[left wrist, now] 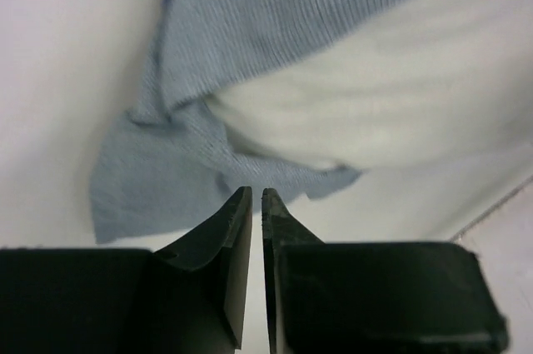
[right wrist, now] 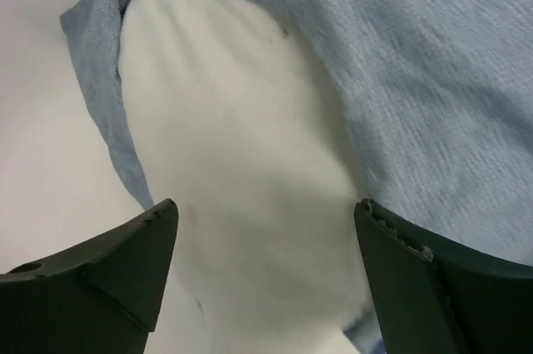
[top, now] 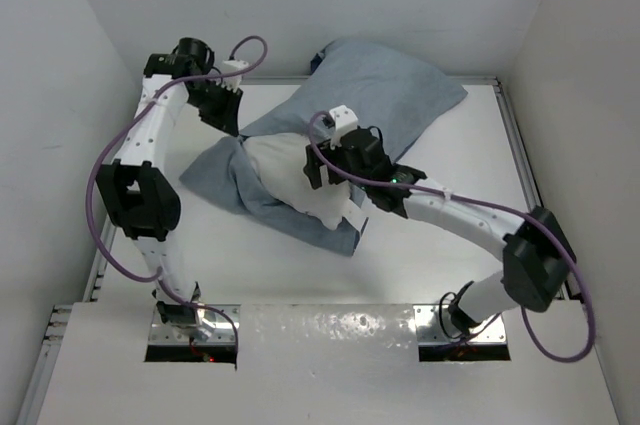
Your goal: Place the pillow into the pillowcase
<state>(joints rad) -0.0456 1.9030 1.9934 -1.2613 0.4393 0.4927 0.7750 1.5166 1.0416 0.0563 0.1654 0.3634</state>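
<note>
both reach inward: right hand [right wrist: 265, 208] splayed over pillow [right wrist: 241, 146], left hand [left wrist: 256, 197] pinched.

- Pillow [right wrist: 241, 162]: plain white, directly ahead between the black fingers of the right gripper [right wrist: 265, 214].
- Pillowcase [right wrist: 433, 62]: pale grey-blue with a fine ribbed weave, ahead and to that gripper's right.
- Left gripper [left wrist: 256, 197]: black.
- Table [top: 450, 145]: white.

A white surface [top: 470, 160] with a metal rail along its right edge carries a single bundle, lying diagonally across its far half. It is the blue pillowcase [top: 390, 85], whose far end reaches the back edge. The white pillow [top: 285, 170] shows at its open mouth, partly covered by loose blue folds.
</note>
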